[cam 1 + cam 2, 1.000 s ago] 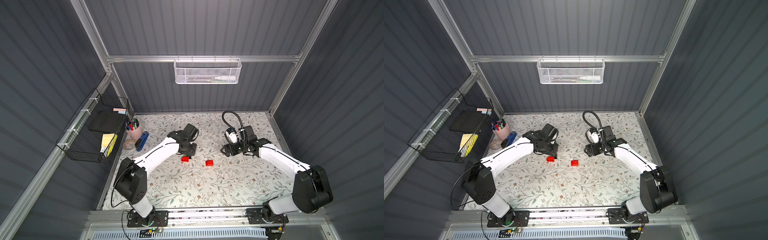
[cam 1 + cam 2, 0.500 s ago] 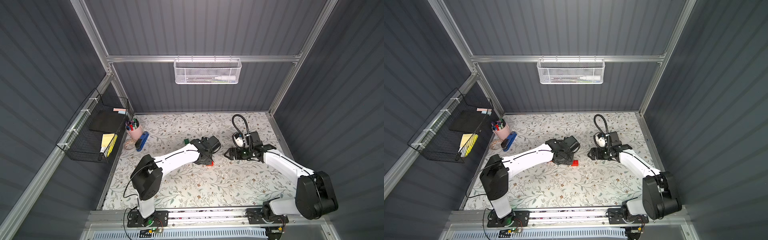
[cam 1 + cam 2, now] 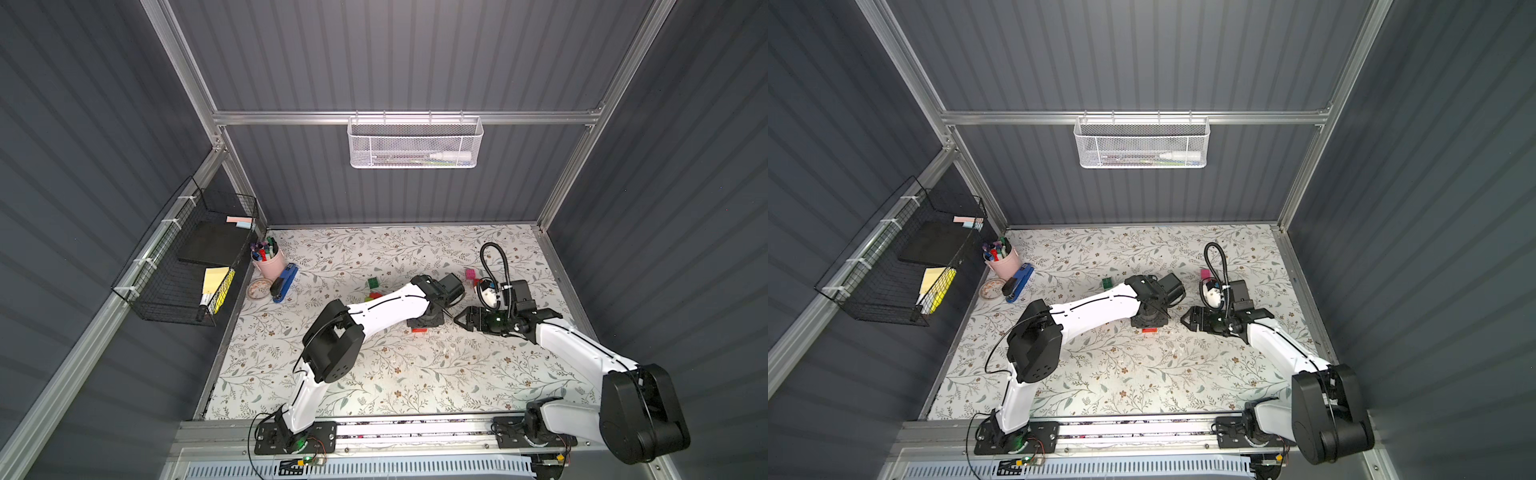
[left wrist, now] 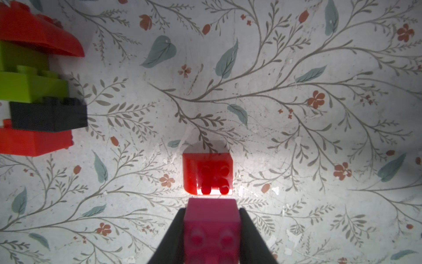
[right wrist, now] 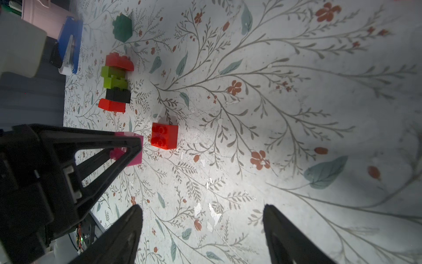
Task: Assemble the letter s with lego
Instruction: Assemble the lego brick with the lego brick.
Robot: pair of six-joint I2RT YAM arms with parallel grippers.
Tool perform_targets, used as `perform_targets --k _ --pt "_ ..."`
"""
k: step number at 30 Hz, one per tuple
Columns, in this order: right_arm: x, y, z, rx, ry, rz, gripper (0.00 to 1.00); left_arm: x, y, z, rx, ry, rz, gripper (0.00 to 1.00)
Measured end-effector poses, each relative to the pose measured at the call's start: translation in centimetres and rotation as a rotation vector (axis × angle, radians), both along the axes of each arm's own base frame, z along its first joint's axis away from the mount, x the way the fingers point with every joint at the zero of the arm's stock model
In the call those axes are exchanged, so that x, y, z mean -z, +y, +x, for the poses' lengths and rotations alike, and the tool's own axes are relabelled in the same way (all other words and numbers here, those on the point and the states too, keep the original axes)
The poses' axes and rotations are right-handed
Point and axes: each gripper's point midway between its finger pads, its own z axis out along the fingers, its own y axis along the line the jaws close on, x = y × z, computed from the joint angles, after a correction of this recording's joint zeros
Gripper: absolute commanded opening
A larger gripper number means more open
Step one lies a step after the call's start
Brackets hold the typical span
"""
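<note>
**1. Pink brick**. Clamped between the closed jaws of the left gripper, studs up, near the middle of the desk. It sits just beside the red brick with a thin gap between them. Whether it touches the desk cannot be told. It is hidden under the gripper in both top views.

**2. Red brick.** Two-by-two and square, so no long axis. It stands on the desk, studs up. In a top view the red brick shows only as a sliver.

**3. Stack**. Five joined bricks in the order red, lime, lime, black, red, lying on its side. The long axis runs roughly front to back, with the studs toward the back edge. It lies left of item 2, apart from it. The frame cuts it off in the left wrist view, and the left arm mostly hides it in a top view.

**4. Green brick**. Loose, behind the stack.

**5. Second pink brick**. Loose, toward the back right. Too small to tell which way it points.

**6. Right gripper**. Jaws wide apart and empty, just right of the left gripper.
</note>
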Motion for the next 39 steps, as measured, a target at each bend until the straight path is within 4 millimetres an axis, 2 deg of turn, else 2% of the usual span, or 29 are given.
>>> perform_targets --k 8,14,22,27,39 --pt "0.1 -0.2 0.4 0.021 0.005 0.033 0.84 1.3 -0.7 0.2 -0.038 0.018 0.019 0.24" --pt "0.3 -0.2 0.3 0.025 0.018 0.046 0.84 1.2 -1.3 0.9 -0.048 0.0 0.018 0.24" --pt "0.4 -0.3 0.2 0.031 0.031 0.06 0.84 1.5 -0.9 1.1 -0.054 -0.009 0.04 0.24" --pt "0.3 -0.2 0.3 0.029 0.031 0.066 0.83 2.4 -0.9 1.2 -0.058 -0.004 0.053 0.24" --pt "0.8 -0.1 0.3 0.027 0.046 0.074 0.83 2.5 -1.0 1.2 -0.058 -0.007 0.049 0.24"
